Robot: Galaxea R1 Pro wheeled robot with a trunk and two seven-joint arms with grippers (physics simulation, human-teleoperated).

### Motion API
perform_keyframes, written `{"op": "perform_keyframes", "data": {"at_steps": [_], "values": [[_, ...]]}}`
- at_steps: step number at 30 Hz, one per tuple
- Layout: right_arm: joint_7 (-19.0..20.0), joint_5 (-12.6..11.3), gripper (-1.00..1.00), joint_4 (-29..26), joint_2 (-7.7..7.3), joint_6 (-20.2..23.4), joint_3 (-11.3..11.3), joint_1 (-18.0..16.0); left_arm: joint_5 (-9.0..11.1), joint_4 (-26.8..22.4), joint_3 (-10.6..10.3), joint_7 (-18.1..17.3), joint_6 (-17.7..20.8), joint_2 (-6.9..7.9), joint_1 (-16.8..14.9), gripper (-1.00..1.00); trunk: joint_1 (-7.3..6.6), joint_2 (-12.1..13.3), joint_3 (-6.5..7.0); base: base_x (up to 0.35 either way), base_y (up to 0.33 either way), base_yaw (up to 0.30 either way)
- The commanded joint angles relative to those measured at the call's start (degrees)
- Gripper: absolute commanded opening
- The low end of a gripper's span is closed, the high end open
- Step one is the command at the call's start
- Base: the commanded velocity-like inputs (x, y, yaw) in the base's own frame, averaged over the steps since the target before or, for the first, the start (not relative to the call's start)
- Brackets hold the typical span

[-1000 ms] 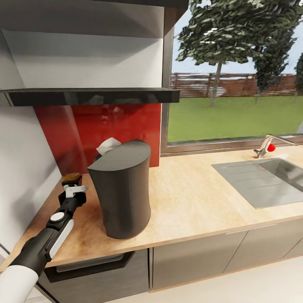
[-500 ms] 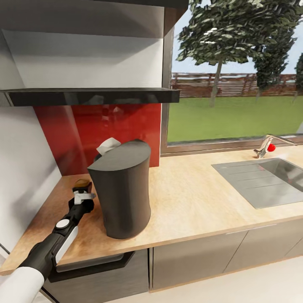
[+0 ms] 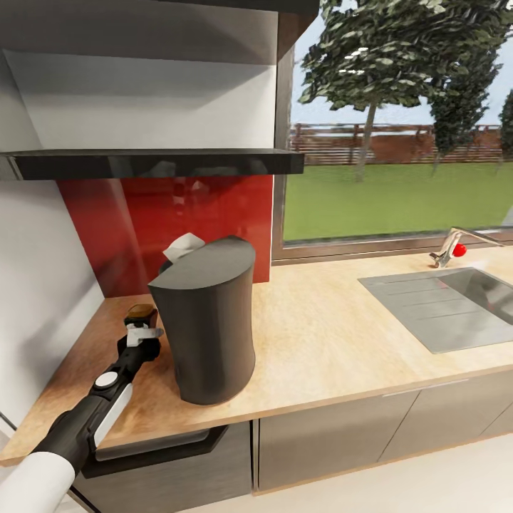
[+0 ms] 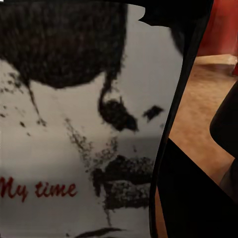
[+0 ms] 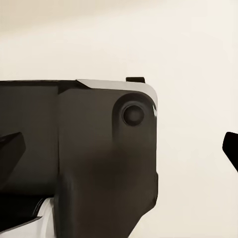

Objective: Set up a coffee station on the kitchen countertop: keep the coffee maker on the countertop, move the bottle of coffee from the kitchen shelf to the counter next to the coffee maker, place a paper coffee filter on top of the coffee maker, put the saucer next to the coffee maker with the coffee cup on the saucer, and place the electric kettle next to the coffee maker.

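between the left gripper's (image 3: 142,329) jaws sits the bottle of coffee (image 3: 140,311), its tan-gold cap poking up just above them in the head view, so the jaws read as closed around the bottle's body. in the left wrist view the white label (image 4: 84,148) with its red script lies pressed right up against the camera, which fits a firm hold. just beside the jaws, on their inner side, stands the coffee maker (image 3: 206,320) on the kitchen countertop (image 3: 328,335), with the paper coffee filter (image 3: 183,247) showing behind its slanted top. whether the bottle's base touches the worktop is hidden by the gripper. the bottle looks small, rigid and light; its smooth wall may be slippery, so holding it at mid-body across the label, below the cap, seems soundest, and it should be set down gently and upright. of the right gripper, i cannot tell whether it is open or closed: the right wrist view gives a dark housing against pale floor
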Motion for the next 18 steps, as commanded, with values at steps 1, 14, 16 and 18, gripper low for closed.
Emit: {"op": "perform_keyframes", "data": {"at_steps": [1,14,16,18], "values": [[-0.1,0.0,1.00,0.1,0.02,-0.2,0.0,0.0,0.5,-0.1,-0.4,0.4,0.0,0.10,-0.1,-1.00,0.03,-0.1,-0.13,0.000,0.000,0.000],[-0.1,0.0,1.00,0.1,0.02,-0.2,0.0,0.0,0.5,0.0,-0.9,0.4,-1.1,0.01,0.0,1.00,0.03,-0.1,-0.13,0.000,0.000,0.000],[-0.1,0.0,1.00,0.1,0.02,-0.2,0.0,0.0,0.5,0.1,-0.8,0.4,-1.2,0.03,0.0,1.00,0.03,-0.1,-0.13,0.000,0.000,0.000],[-0.1,0.0,1.00,0.1,0.02,-0.2,0.0,0.0,0.5,0.1,-0.8,0.4,-1.2,0.07,0.0,1.00,0.03,-0.1,-0.13,0.000,0.000,0.000]]}}
